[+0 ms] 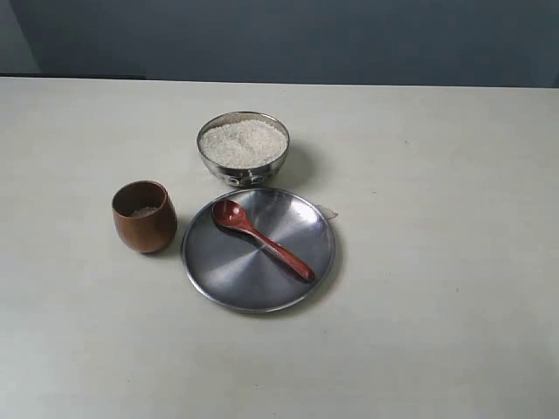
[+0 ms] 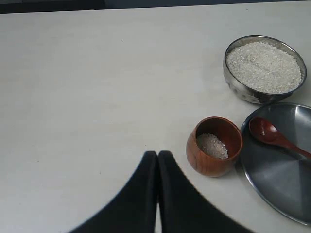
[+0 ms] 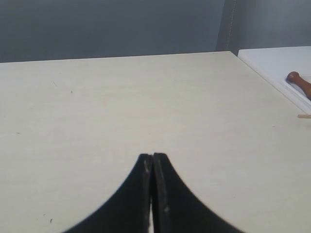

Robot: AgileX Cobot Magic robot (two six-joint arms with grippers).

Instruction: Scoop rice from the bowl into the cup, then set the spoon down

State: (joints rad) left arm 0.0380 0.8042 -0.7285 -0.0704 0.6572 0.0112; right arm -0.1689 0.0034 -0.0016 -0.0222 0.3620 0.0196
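Observation:
The steel bowl (image 1: 243,149) (image 2: 264,69) stands at the table's middle, full of white rice (image 1: 243,142) (image 2: 264,66). To its front left is the dark-brown wooden cup (image 1: 144,216) (image 2: 214,145), with a little rice (image 2: 212,145) at its bottom. The reddish-brown spoon (image 1: 261,237) (image 2: 275,136) lies on the flat steel plate (image 1: 227,271) (image 2: 277,179), head toward the bowl. Neither arm shows in the exterior view. My left gripper (image 2: 157,154) is shut and empty, held high above the table. My right gripper (image 3: 152,156) is shut and empty over bare table.
A white surface (image 3: 272,60) at the edge of the right wrist view carries a brown rounded object (image 3: 299,82). A dark wall (image 1: 279,39) runs behind the table's far edge.

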